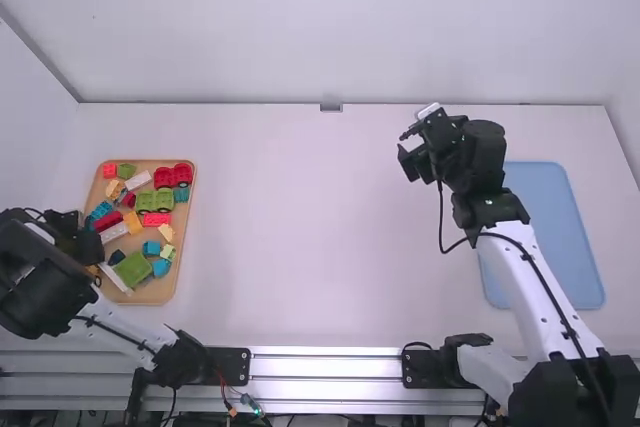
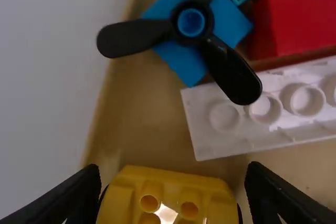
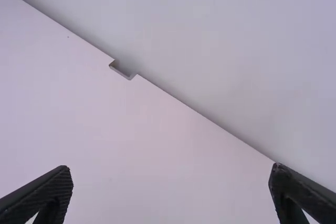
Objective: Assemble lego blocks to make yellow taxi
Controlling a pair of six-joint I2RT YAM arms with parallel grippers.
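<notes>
I have the left gripper (image 1: pixel 88 249) low over the near-left part of the wooden tray (image 1: pixel 150 299), at the left of the worktop (image 1: pixel 300 237). In the left wrist view its fingers stand apart on either side of a yellow block (image 2: pixel 170 198), with a sliver of wood showing at one side, so I read it as open. Near that block I see a black propeller (image 2: pixel 191 22) on a blue block (image 2: pixel 178 61), and a white strip (image 2: pixel 262 111).

The tray carries other loose pieces: red blocks (image 1: pixel 173 175) at its far-right corner, green blocks (image 1: pixel 155 201) just nearer, and an orange block (image 1: pixel 132 222) around the middle.

My right gripper (image 1: pixel 410 149) is wide open above the worktop's far part, right of centre. A blue tray (image 1: pixel 555 247) lies toward the right edge.
</notes>
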